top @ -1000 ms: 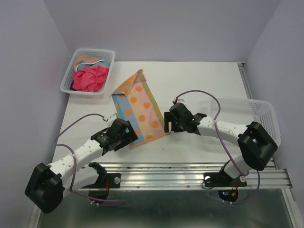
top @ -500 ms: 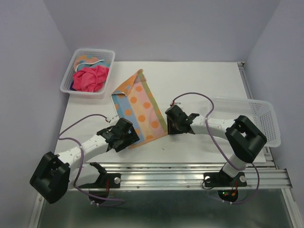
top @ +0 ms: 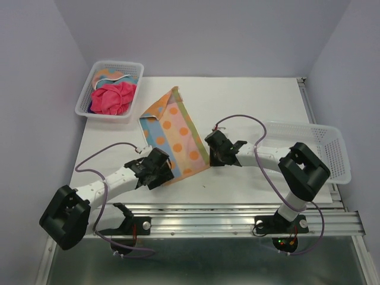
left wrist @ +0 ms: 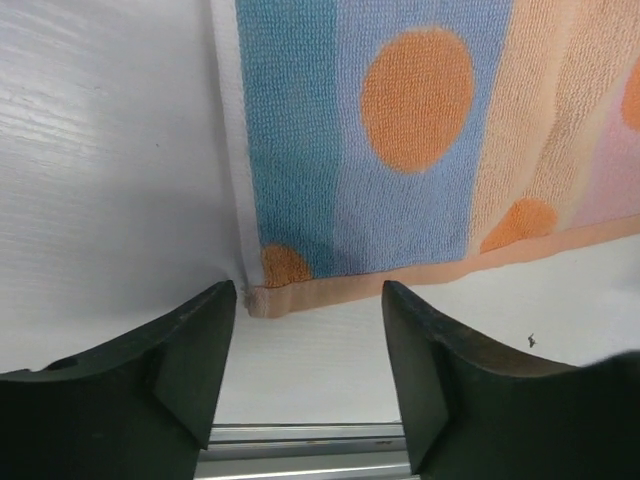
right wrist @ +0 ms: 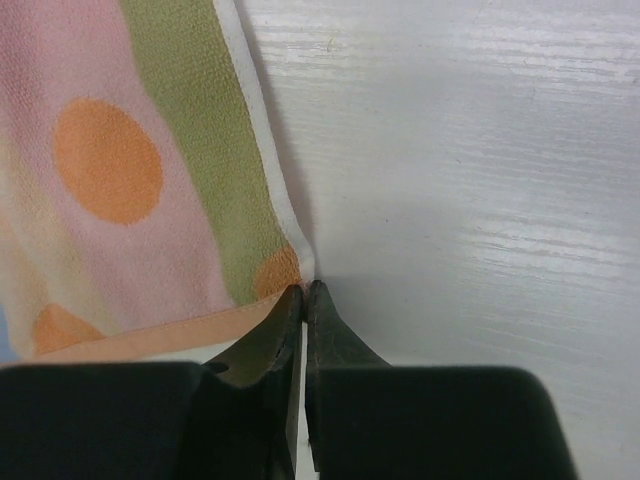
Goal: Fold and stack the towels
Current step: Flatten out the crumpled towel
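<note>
In the basket (top: 83,98), the pink towel (top: 111,98) hides most of the other towels (top: 109,75) beneath it.

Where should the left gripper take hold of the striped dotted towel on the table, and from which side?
Best at the striped towel's near left corner, coming low from the near table edge. That corner lies flat and uncovered on the table, pointing toward the arm, and the left gripper's open jaws stand either side of it.
</note>
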Available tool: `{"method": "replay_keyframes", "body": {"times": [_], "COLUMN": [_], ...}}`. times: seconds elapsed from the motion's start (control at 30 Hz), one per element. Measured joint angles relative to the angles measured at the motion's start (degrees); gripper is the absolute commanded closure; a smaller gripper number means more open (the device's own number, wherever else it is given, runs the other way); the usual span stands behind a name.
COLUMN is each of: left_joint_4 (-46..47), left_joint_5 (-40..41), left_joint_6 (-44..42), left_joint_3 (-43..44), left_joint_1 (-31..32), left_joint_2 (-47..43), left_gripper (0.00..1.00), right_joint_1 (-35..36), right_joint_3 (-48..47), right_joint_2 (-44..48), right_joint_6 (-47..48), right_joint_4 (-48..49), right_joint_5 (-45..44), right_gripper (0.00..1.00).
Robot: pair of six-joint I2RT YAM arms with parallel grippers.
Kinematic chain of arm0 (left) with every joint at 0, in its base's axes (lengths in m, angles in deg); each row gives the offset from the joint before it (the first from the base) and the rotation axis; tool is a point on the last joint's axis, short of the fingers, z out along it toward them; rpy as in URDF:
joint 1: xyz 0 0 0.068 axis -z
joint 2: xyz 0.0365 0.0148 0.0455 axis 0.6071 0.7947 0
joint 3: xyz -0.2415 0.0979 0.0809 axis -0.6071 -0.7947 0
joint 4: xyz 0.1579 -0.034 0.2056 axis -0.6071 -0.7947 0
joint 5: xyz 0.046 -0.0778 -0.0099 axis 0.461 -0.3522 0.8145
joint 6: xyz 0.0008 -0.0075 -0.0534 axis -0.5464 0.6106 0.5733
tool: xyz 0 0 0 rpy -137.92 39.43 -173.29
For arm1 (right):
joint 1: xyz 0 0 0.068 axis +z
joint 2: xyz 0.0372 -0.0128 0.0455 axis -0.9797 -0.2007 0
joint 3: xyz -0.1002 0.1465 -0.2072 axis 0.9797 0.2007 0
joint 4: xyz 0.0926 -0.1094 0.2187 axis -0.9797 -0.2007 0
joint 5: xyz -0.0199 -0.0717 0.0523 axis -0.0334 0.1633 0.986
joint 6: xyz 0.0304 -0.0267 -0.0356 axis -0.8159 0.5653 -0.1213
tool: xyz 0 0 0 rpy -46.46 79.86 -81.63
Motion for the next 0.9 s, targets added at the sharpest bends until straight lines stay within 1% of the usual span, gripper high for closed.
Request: {"method": "replay_keyframes", "body": {"times": [0.03, 0.07, 0.1, 0.13, 0.2, 0.23, 0.47, 0.6, 0.67, 0.77, 0.9], "left_joint_4": [0.2, 0.2, 0.3, 0.3, 0.8, 0.7, 1.0, 0.1, -0.5, -2.0, -1.5], "left_joint_5": [0.0, -0.1, -0.2, -0.2, -0.4, -0.5, -0.5, -0.3, -0.3, 0.3, 1.9], "left_joint_6": [0.0, 0.0, -0.1, 0.0, 0.3, 0.3, 0.3, -0.9, -2.4, -4.8, -9.0], "left_joint_3": [0.1, 0.3, 0.3, 0.3, 0.4, 0.4, 0.2, 0.2, 0.8, 4.7, 15.8], "left_joint_1": [0.3, 0.5, 0.7, 0.9, 1.0, 1.1, 1.4, 1.7, 2.0, 2.2, 2.3], "left_joint_2": [0.5, 1.0, 1.6, 2.3, 2.9, 3.2, 2.5, -2.8, -7.7, -13.6, -20.0], "left_gripper": [0.45, 0.54, 0.60, 0.78, 0.90, 1.00, 1.00, 1.00, 1.00, 1.00, 1.00], "right_joint_1": [0.0, 0.0, 0.0, 0.0, 0.0, 0.0, 0.0, 0.0, 0.0, 0.0, 0.0], "right_joint_3": [0.0, 0.0, 0.0, 0.0, 0.2, 0.3, 2.4, 5.0, 5.9, 6.2, 6.0], "right_joint_2": [0.0, 0.0, 0.0, 0.0, 0.0, 0.0, 1.9, 6.5, 10.4, 17.1, 28.5], "right_joint_6": [-0.1, -0.2, -0.2, -0.3, -0.6, -0.7, -0.8, 0.1, 0.9, 2.3, 4.5], "right_joint_4": [0.2, 0.3, 0.4, 0.6, 0.9, 1.1, 3.1, 5.2, 6.4, 9.0, 14.4], "right_joint_5": [0.0, 0.0, 0.0, 0.0, 0.0, 0.0, 0.9, 1.6, 2.4, 3.7, 5.7], "right_gripper": [0.99, 0.99, 0.99, 0.99, 0.99, 0.99, 0.99, 0.99, 0.99, 0.99, 0.99]}}
